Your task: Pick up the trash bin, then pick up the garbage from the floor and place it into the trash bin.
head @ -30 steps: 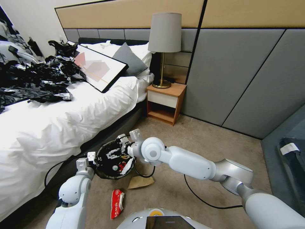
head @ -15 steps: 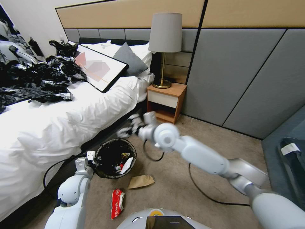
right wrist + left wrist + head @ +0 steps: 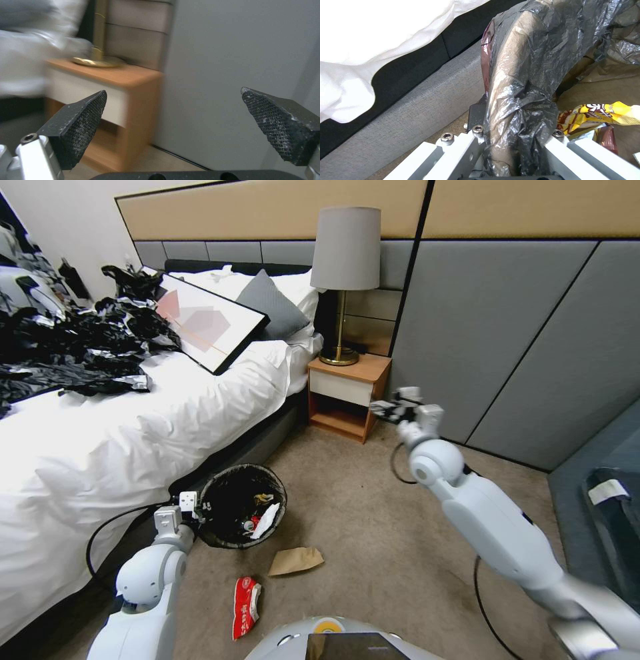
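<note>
The trash bin [image 3: 215, 493], round with a black liner, stands on the carpet beside the bed. My left gripper [image 3: 187, 505] is shut on its rim; in the left wrist view the left gripper [image 3: 515, 140] pinches the liner-covered rim [image 3: 516, 100]. Inside lie a yellow packet [image 3: 598, 113] and a white scrap [image 3: 265, 520]. Garbage on the floor: a flat brown paper bag [image 3: 296, 561] and a red-and-white wrapper [image 3: 246, 597], both in front of the bin. My right gripper [image 3: 392, 408] hangs open and empty near the nightstand, its pads [image 3: 80, 117] wide apart.
The bed [image 3: 120, 447] runs along the left. A wooden nightstand [image 3: 347, 397] with a lamp [image 3: 345, 260] stands against the grey panelled wall. Black cables [image 3: 480, 587] hang from my arms. A dark seat [image 3: 613, 513] fills the right edge.
My right arm has lifted out of the bin and swung up and to the right, toward the nightstand and wall. The left gripper has stayed on the bin's rim.
</note>
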Robot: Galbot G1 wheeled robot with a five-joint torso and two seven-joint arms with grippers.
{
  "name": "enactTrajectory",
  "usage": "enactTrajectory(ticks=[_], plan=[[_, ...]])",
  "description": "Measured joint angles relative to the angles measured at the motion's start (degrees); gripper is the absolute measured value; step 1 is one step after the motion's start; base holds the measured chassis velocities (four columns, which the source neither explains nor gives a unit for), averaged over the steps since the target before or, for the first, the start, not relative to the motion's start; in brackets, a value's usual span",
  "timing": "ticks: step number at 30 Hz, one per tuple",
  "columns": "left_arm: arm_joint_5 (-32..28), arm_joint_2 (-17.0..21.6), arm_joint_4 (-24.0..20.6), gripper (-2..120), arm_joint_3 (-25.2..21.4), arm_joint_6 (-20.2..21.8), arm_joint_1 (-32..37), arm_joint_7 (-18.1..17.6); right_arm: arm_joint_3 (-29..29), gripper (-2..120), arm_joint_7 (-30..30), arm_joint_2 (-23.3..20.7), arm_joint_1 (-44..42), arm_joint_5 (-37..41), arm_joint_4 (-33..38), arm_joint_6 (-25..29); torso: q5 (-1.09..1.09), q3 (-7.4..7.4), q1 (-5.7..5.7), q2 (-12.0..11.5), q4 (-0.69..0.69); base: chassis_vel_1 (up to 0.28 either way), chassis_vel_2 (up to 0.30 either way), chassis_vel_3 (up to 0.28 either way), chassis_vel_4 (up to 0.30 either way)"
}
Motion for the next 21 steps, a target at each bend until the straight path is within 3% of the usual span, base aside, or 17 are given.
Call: enactTrajectory(ticks=[2,3,5,7,9,11,21], plan=[[-0.30,0.02,0.19,0,-0.05,-0.35,0.07,-0.18,6.70,100,-2.81,4.21,-7.34,-5.13,0.18,4.08,-0.11,-0.01,-0.01,0.00,0.00,0.000,0.000,0.000,0.000],[-0.32,0.00,0.31,0,-0.03,-0.42,0.09,-0.20,8.25,100,-3.69,6.17,-9.71,-6.59,0.26,5.31,-0.06,-0.01,-0.01,0.00,-0.02,0.000,0.000,0.000,0.000],[-0.34,-0.02,0.38,0,0.04,-0.47,0.12,-0.21,9.29,100,-4.26,7.58,-11.31,-7.66,0.27,6.25,0.00,0.00,-0.01,0.00,-0.01,0.000,0.000,0.000,0.000],[-0.24,-0.15,0.63,0,0.25,-0.93,0.28,-0.29,13.05,100,-6.36,13.77,-18.07,-13.19,0.30,11.37,-0.10,0.00,0.00,0.00,0.01,0.000,0.000,0.000,0.000],[-0.24,-0.20,0.67,0,0.26,-1.01,0.32,-0.31,13.37,100,-6.58,14.50,-18.77,-13.90,0.29,11.91,-0.08,0.00,-0.01,0.00,0.01,0.000,0.000,0.000,0.000],[-0.24,-0.50,0.75,0,0.29,-1.62,0.82,-0.47,15.24,100,-7.17,18.53,-21.88,-16.04,0.17,13.91,-0.07,0.00,-0.01,0.00,0.02,0.000,0.000,0.000,0.000],[-0.95,-0.77,0.61,0,0.37,-2.06,1.72,-1.09,16.47,100,-7.58,20.24,-22.64,-18.45,-0.82,14.97,-0.05,0.00,0.00,0.00,0.03,0.000,0.000,0.000,0.000]])
